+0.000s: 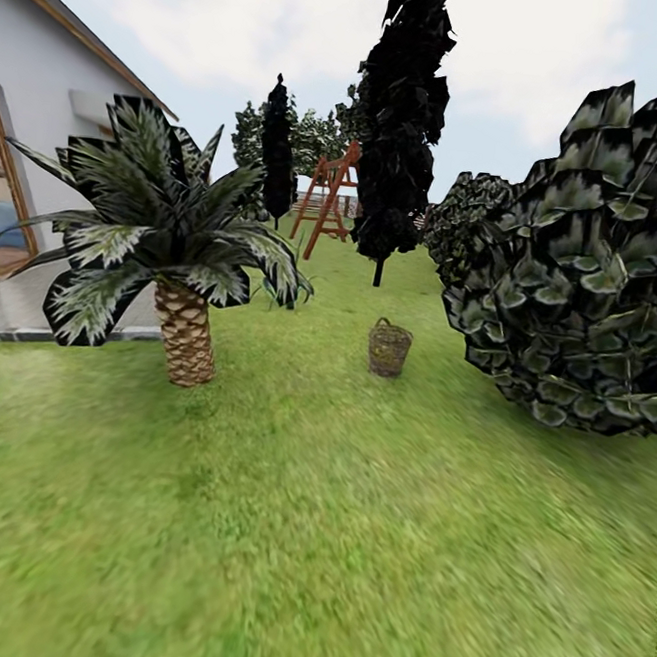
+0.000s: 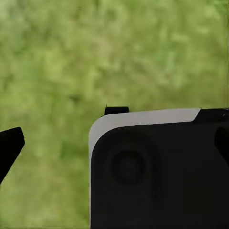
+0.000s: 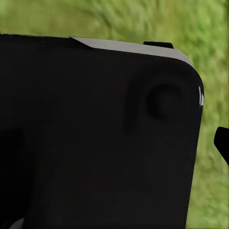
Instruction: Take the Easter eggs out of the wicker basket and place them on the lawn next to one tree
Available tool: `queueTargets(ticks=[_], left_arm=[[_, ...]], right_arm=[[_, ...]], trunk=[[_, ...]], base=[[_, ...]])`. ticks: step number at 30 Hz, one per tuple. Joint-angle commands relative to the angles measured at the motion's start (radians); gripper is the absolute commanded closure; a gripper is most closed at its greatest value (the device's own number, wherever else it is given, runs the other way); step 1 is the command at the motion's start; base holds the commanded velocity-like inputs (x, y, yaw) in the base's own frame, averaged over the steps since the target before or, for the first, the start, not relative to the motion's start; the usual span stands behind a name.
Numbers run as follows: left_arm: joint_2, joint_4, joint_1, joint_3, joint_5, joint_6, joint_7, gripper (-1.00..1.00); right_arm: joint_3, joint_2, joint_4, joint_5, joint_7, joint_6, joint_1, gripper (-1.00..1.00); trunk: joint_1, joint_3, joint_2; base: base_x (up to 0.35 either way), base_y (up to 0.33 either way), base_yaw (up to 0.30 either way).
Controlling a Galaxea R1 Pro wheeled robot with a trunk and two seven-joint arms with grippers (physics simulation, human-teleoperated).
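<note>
The head view looks out over the lawn point(image 1: 309, 528), green with yellowish patches and blurred in the near ground. The basket point(image 1: 389, 348) stands upright on the grass, roughly at 12 o'clock from the robot and a fair way ahead, just right of centre. Its arched handle is up; its inside is too small and dark to tell whether eggs lie in it.

At 10 o'clock a short palm point(image 1: 180, 254) with a patterned trunk rises from the grass, near the edge of a grey paved strip beside the white house point(image 1: 49, 101). At 2 o'clock a dense, dark, blocky-leaved crown point(image 1: 584, 283) hangs low over the lawn, well right of the basket; its trunk is hidden. Beyond the basket, near 12 o'clock, stands a tall black-leaved tree point(image 1: 400, 124) on a thin dark trunk, with a smaller one point(image 1: 278, 153) further left. Between them, far back, is an orange-brown playset point(image 1: 325, 203).

In the left wrist view, a dark rounded body with a pale top edge point(image 2: 157, 171) covers much of the blurred grass; a black fingertip point(image 2: 9, 148) juts in at one edge. The right wrist view shows a similar dark body point(image 3: 100, 133) over grass, with a black tip point(image 3: 222, 140) at one edge. Whether either gripper's fingers are spread or pressed together cannot be told.
</note>
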Motion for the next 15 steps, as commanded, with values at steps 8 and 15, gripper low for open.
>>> queueTargets(ticks=[8,15], left_arm=[[0.000,0.000,0.000,-0.001,-0.001,-0.003,0.002,-1.00],[0.000,0.000,0.000,-0.001,-0.002,-0.003,0.002,-1.00]], right_arm=[[0.006,0.000,-0.001,-0.001,-0.001,-0.001,0.000,-1.00],[0.006,0.000,-0.001,-0.001,-0.001,-0.001,0.000,-1.00]], trunk=[[0.001,-0.001,0.000],[0.001,-0.001,0.000]], base=[[0.327,0.018,-0.231],[0.335,0.002,-0.077]])
